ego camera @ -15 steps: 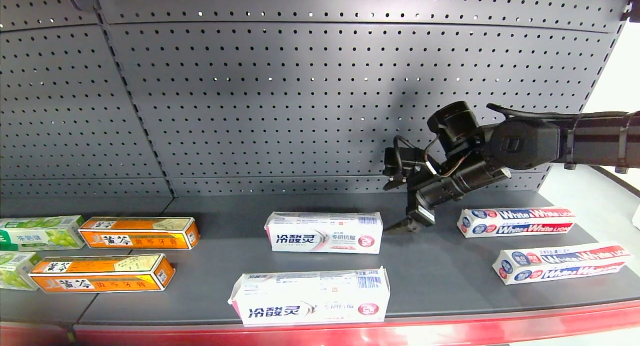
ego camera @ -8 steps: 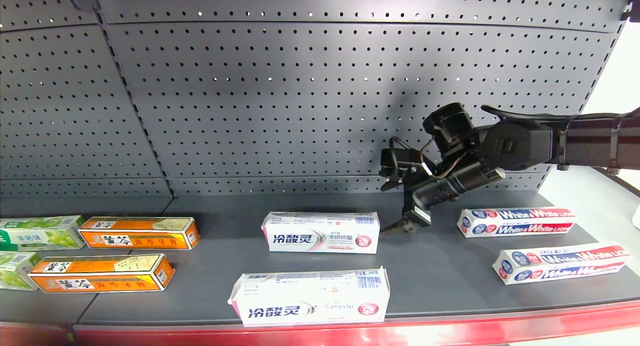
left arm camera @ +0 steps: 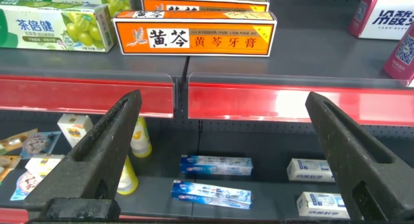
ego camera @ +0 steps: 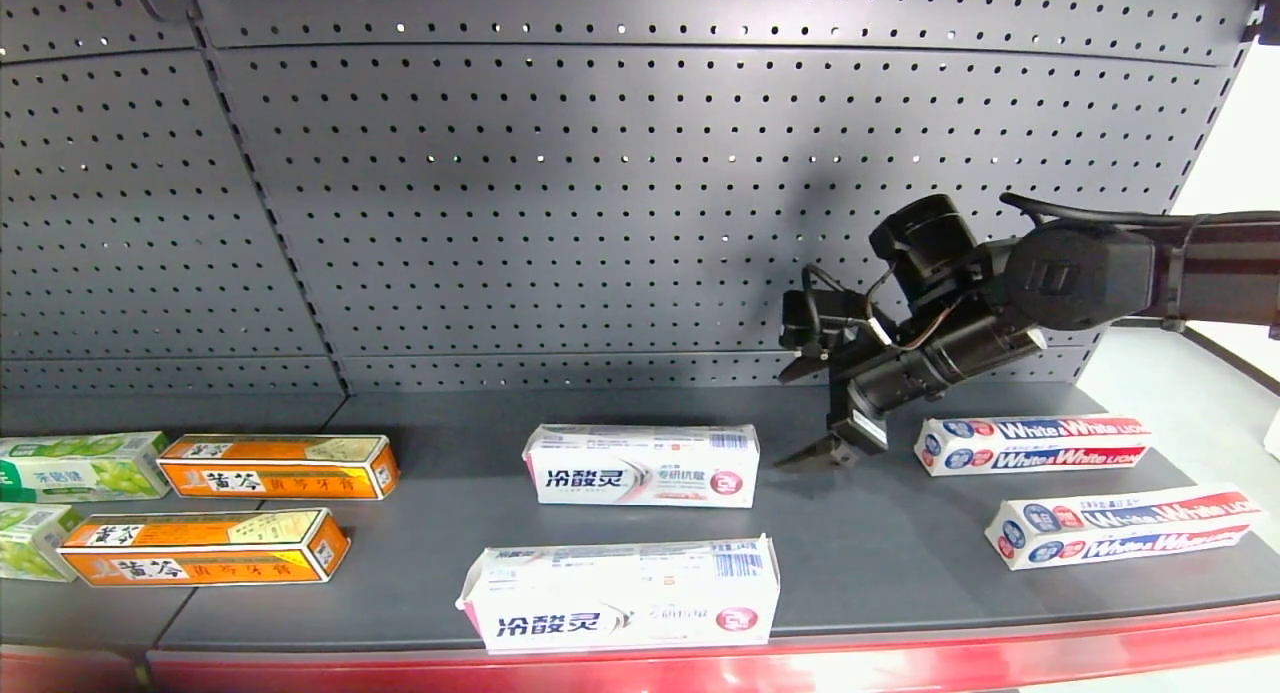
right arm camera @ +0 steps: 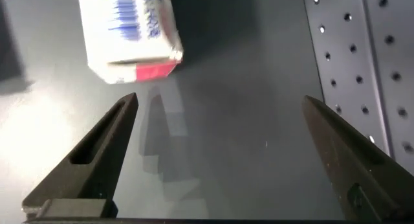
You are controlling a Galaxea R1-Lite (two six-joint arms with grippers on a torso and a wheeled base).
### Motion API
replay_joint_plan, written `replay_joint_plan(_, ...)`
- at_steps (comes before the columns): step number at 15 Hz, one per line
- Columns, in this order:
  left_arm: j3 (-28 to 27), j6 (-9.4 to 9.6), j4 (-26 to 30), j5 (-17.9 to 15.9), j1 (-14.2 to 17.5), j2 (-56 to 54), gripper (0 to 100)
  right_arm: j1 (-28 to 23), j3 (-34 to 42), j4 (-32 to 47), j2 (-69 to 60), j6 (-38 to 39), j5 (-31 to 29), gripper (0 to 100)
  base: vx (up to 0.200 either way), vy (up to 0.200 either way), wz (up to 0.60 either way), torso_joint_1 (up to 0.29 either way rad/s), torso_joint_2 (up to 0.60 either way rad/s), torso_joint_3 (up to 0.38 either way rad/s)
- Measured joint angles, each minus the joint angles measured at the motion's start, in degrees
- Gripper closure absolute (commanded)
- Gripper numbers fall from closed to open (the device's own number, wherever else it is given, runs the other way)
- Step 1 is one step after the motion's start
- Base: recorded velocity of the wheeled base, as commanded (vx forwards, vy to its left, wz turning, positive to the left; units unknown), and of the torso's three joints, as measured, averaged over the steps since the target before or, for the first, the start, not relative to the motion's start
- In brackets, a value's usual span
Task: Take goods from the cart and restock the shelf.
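Robot: Rightward and slightly up, my right arm draws back from the rear white toothpaste box (ego camera: 640,465). That box sits a touch nearer the shelf's left end than a second ago.

Clerk: Is your right pincer holding it?

Robot: No. My right pincer (right arm camera: 220,100) is spread wide with nothing in it. It hangs low over the shelf (ego camera: 880,543), just beside the box's right end and apart from it.

Clerk: Where do the goods lie?

Robot: That box lies flat mid-shelf, toward the back edge. A second white box (ego camera: 620,595) lies in front of it, right at the red front edge (ego camera: 1000,655). Two orange boxes (ego camera: 280,466) (ego camera: 205,546) lie toward the left end, one behind the other. Two green boxes (ego camera: 85,466) (ego camera: 30,541) are just beyond them at that end. Two white, blue and red boxes (ego camera: 1030,444) (ego camera: 1125,526) lie near the right end.

Clerk: And your left pincer?

Robot: My left pincer (left arm camera: 223,98) is also wide open and empty. It sits in front of the shelf, slightly above the red front edge, facing the front orange box. Past it, a lower shelf (left arm camera: 259,182) carries more boxes and a yellow bottle (left arm camera: 132,162).
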Motion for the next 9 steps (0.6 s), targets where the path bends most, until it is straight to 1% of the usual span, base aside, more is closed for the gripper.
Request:
replay_joint_plan(2,0.00,-0.02,0.00,0.01,-0.05,0.00,0,-1.06,2.30,-0.10,-2.41,-0.15,0.01,0,0.000,0.000,0.00,0.000,0.00,0.000)
replay_joint_plan(4,0.00,0.00,0.00,0.00,-0.02,0.00,0,-2.08,6.61,-1.17,-5.79,-0.30,0.01,0,0.000,0.000,0.00,0.000,0.00,0.000)
replay_joint_plan(6,0.00,0.00,0.00,0.01,-0.02,0.00,0,-3.22,12.48,-3.77,-10.45,-0.34,0.01,0,0.000,0.000,0.00,0.000,0.00,0.000)
replay_joint_plan(9,0.00,0.00,0.00,-0.02,-0.02,0.00,0,-4.90,20.50,-5.57,-19.40,-0.33,0.01,0,0.000,0.000,0.00,0.000,0.00,0.000)
